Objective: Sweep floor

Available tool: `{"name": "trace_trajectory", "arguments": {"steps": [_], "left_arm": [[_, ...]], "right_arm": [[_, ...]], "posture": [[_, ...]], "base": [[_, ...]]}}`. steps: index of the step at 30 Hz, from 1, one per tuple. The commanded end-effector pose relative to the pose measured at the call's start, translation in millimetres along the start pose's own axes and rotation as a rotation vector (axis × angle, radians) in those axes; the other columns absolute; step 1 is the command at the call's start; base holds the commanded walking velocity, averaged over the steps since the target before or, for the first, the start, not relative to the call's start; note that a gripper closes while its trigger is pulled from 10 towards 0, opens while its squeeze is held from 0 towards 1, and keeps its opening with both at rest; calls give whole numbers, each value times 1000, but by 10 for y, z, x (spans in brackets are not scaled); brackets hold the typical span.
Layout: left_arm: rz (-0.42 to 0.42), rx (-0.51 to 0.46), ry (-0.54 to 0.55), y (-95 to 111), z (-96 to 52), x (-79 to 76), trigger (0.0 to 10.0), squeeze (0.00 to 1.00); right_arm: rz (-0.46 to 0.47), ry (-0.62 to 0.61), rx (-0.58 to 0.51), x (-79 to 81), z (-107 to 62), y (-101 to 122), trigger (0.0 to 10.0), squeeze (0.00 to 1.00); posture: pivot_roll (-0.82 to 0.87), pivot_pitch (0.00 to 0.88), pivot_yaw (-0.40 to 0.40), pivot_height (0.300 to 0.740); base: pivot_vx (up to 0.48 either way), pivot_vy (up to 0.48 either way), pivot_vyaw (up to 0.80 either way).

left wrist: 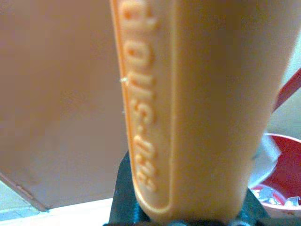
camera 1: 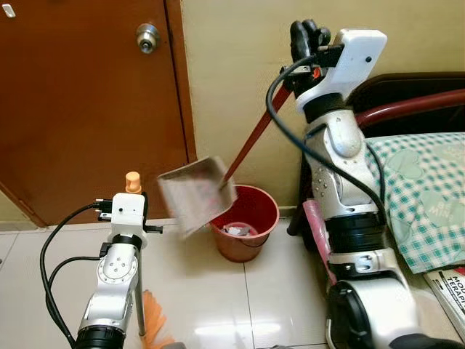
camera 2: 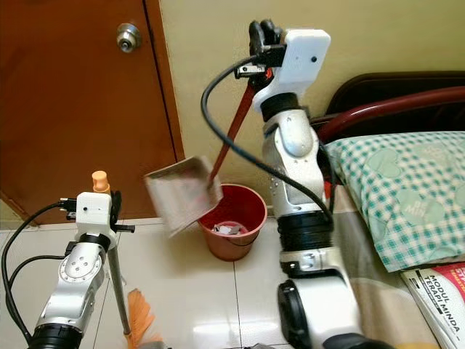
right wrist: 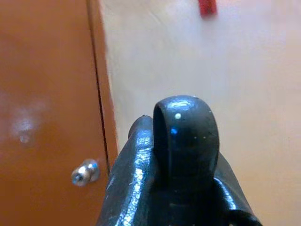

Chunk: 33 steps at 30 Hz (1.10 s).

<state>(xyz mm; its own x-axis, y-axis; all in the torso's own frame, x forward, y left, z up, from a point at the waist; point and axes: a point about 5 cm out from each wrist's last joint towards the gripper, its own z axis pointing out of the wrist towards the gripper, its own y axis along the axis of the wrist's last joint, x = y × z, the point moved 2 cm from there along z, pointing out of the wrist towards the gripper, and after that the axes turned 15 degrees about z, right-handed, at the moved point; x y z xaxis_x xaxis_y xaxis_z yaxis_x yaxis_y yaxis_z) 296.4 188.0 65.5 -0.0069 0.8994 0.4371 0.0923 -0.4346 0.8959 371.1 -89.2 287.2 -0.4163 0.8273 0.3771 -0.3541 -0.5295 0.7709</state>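
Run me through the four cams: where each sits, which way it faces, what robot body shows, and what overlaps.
Left eye view: head camera, looking forward and down at the door, red bucket and bed; both silver arms in frame.
Right eye view: the stereo twin, same scene shifted slightly.
Left wrist view: on the left wrist, tight against the orange broom handle held in the left hand.
Right wrist view: on the right wrist, looking past the right hand at the door and wall.
Shared: bucket in both eyes and the left wrist view; doorknob in both eyes and the right wrist view.
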Motion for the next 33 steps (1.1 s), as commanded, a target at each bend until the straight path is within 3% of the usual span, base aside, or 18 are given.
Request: {"name": "trace_trajectory", "arguments": {"steps": [1,5,9,11,14,18,20,22,24,25,26,27,29,30,33], "left_arm": [[-28,18,-3,-39,-24,-38,10000,0],[-34,31,0,-69,-55,-31,10000,0],[-37,39,-11,-93,-101,-52,10000,0],[-37,40,-15,-96,-109,-63,10000,0],[-40,43,-18,-109,-115,-80,10000,0],[-47,50,-11,-114,-80,-62,10000,0],[-51,44,-12,-91,-57,-71,10000,0],[-51,44,-12,-87,-56,-73,10000,0],[-70,33,-23,-67,-55,-95,10000,0],[-70,33,-23,-67,-55,-95,10000,0],[-78,5,-37,-20,-63,-119,10000,0],[-76,-12,-43,13,-66,-132,10000,0],[-76,-12,-43,13,-66,-132,10000,0],[-66,-64,-51,120,-69,-150,10000,0],[-42,-145,-67,293,-93,-191,10000,0]], "right_arm": [[65,-9,-20,26,-7,57,10000,0],[119,-41,89,-48,-192,-219,10000,0],[127,-121,203,-277,-512,-502,10000,0],[127,-133,214,-305,-552,-529,10000,0],[104,-199,250,-500,-770,-620,10000,0],[71,-240,291,-618,-911,-666,10000,0],[33,-280,303,-755,-1056,-700,10000,0],[30,-288,305,-775,-1080,-705,10000,0],[27,-369,337,-938,-1236,-759,10000,0],[27,-369,337,-938,-1236,-759,10000,0],[2,-444,384,-1100,-1441,-813,10000,0],[2,-474,397,-1162,-1528,-830,10000,0],[2,-474,397,-1162,-1528,-830,10000,0],[3,-515,418,-1243,-1660,-855,10000,0],[0,-565,445,-1312,-1829,-871,10000,0]], "posture": [[1,0,-41,740],[3,0,-43,740],[-1,10,-37,740],[-1,10,-37,740],[-3,0,-37,740],[-8,0,-35,740],[-12,0,-33,740],[-12,0,-33,740],[-14,0,-30,740],[-14,0,-30,740],[-15,0,-28,740],[-15,0,-28,740],[-15,0,-28,740],[-17,0,-26,740],[-18,0,-29,740]], "base": [[0,0,0],[0,0,0],[0,0,0],[0,0,0],[0,0,0],[0,0,0],[0,0,0],[0,0,0],[0,0,0],[0,0,0],[0,0,0],[0,0,0],[0,0,0],[0,0,0],[0,0,0]]}}
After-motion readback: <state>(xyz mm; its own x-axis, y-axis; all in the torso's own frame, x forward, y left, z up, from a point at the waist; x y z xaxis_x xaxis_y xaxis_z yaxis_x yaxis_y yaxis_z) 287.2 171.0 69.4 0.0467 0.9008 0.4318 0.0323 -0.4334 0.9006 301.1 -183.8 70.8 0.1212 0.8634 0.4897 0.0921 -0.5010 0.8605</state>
